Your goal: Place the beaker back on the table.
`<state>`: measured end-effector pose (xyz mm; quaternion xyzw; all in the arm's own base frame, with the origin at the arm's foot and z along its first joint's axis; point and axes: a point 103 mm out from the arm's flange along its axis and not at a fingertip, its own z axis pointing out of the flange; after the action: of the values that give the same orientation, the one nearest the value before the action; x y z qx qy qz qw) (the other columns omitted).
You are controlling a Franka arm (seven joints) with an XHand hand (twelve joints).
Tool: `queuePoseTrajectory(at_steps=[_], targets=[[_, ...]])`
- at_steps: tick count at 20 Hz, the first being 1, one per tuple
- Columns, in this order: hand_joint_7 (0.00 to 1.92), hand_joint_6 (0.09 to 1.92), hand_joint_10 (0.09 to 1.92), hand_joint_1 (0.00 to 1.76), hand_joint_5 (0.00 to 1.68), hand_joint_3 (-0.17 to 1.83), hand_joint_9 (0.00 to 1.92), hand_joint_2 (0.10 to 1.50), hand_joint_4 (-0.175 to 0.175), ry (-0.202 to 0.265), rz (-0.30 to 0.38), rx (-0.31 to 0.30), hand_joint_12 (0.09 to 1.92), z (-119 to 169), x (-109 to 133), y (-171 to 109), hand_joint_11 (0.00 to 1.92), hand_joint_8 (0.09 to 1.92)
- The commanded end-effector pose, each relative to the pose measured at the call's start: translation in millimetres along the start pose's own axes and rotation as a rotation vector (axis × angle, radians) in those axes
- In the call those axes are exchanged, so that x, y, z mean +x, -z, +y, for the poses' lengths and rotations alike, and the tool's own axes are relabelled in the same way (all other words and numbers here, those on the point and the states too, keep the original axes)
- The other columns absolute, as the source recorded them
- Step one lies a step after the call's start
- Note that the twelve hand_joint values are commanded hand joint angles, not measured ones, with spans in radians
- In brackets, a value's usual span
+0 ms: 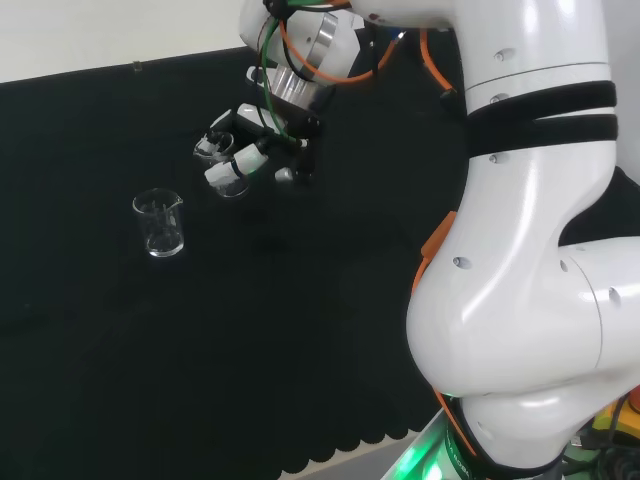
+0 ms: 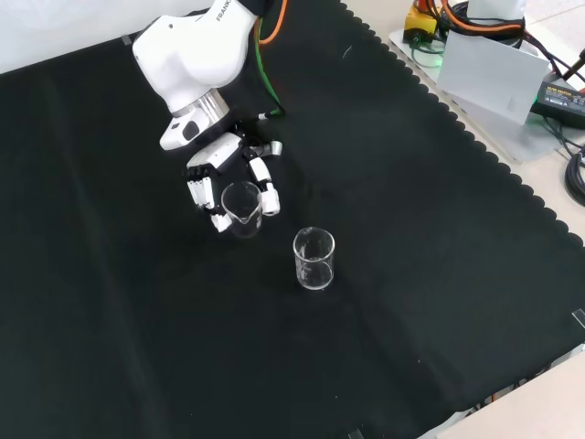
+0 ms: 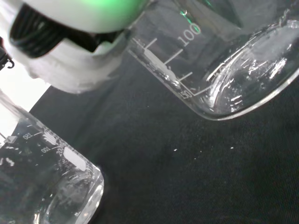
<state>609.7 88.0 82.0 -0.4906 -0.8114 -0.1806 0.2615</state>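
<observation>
The black and white robot hand (image 2: 228,187) has its fingers curled round a small clear glass beaker with a pouring lip (image 2: 241,208), held above the black cloth of the desk (image 2: 430,274), somewhat toward the far left corner as the front view shows it. In the head view the hand (image 1: 245,155) hangs clear of the cloth with the held beaker (image 1: 230,178) between its fingers. The wrist view shows the glass base (image 3: 233,84) tilted rather than level with the cloth.

The step in hand looks to be the lowering. To do it well, the beaker should be brought upright so its base meets the cloth flat, then eased straight down until it stands. Only then should the fingers uncurl, and the hand should lift away without dragging the rim. Letting go while the glass is tilted or above the cloth risks a topple or a roll.

A second clear glass beaker (image 2: 313,259) stands upright on the cloth near the held one, to its right and nearer in the front view. In the head view this standing beaker (image 1: 160,222) is left of the hand. It is the one thing in the way, so the set-down spot should keep apart from it. Cables and a grey box (image 2: 489,73) lie off the desk's far right corner, well apart.
</observation>
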Motion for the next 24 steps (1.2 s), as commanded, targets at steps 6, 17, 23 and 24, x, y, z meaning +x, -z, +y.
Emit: queuePoseTrajectory(at_steps=[6, 17, 23, 24], targets=[[1.78, 0.41, 0.09, 1.15, 1.38, 0.5, 1.63, 0.71, 0.161, -0.011, 0.017, -0.002, 0.84, 1, -9, -11, 1.2, 0.09], [1.74, 0.41, 0.09, 1.15, 1.38, 0.5, 1.61, 0.71, 0.159, -0.027, 0.027, 0.01, 0.84, -2, -13, -23, 1.19, 0.09], [1.52, 0.69, 0.09, 1.11, 1.19, 0.26, 1.5, 0.89, 0.129, -0.025, 0.064, 0.036, 1.0, -5, -17, -26, 0.93, 0.09], [1.48, 0.73, 0.09, 1.09, 1.1, 0.28, 1.47, 0.85, 0.095, -0.022, 0.064, 0.039, 1.04, -5, -16, -26, 0.86, 0.09]])
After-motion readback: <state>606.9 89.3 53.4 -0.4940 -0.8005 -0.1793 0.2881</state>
